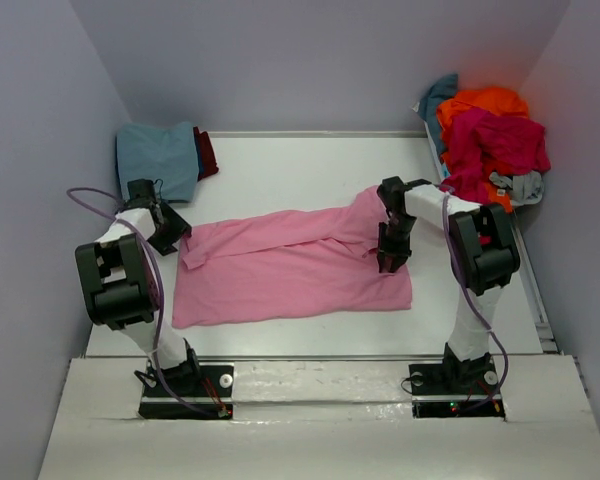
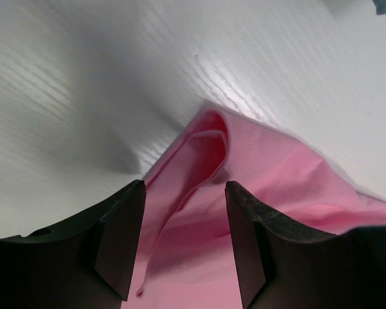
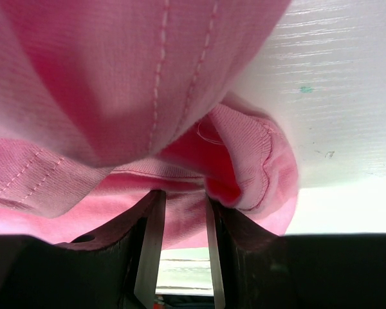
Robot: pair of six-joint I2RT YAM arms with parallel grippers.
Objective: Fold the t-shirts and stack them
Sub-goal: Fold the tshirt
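A light pink t-shirt lies across the middle of the white table, partly folded. My left gripper hovers at its left corner. In the left wrist view this gripper is open, with a creased pink edge below the gap and nothing pinched. My right gripper is at the shirt's right side. There it is part open over the pink cloth, with nothing pinched between the fingertips. A folded teal-blue t-shirt lies at the back left.
A dark red cloth shows beside the folded teal-blue shirt. A heap at the back right holds orange, magenta, teal and grey shirts. Lilac walls close in the table on three sides.
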